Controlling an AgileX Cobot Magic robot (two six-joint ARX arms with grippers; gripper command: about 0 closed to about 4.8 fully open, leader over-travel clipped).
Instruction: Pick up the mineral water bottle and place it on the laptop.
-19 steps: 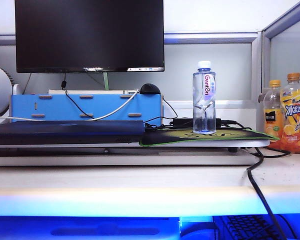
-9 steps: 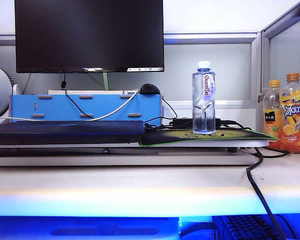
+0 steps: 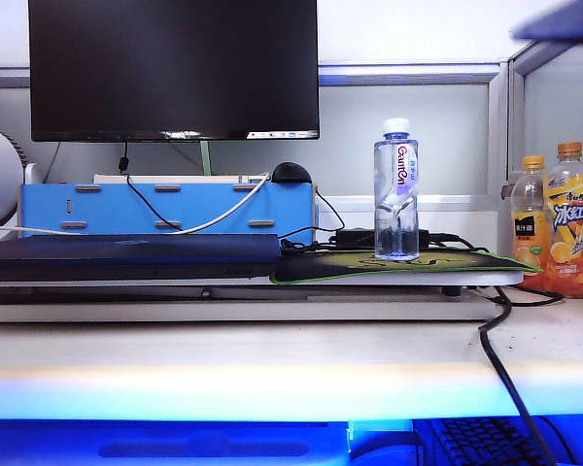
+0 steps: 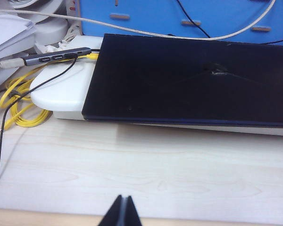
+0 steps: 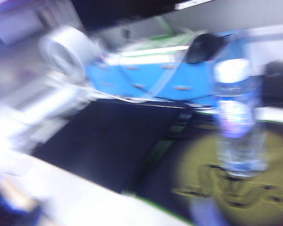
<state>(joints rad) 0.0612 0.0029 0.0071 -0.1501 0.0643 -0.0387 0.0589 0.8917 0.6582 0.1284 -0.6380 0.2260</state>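
Mouse mat [image 3: 466,264], mineral water bottle [image 3: 396,189] upright

navy laptop [image 3: 126,254], green-edged mouse mat [image 3: 408,264]

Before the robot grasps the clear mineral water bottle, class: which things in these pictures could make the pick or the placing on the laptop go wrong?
1. The clear, tall, narrow mineral water bottle stands upright on the green-edged mouse mat; a side nudge could topple it.
2. Black cables lie just behind it and might snag a finger.
3. The right wrist view is motion-blurred, so aiming the right gripper, which is only partly visible, may be off.

The left gripper sits shut over the desk before the flat dark laptop.
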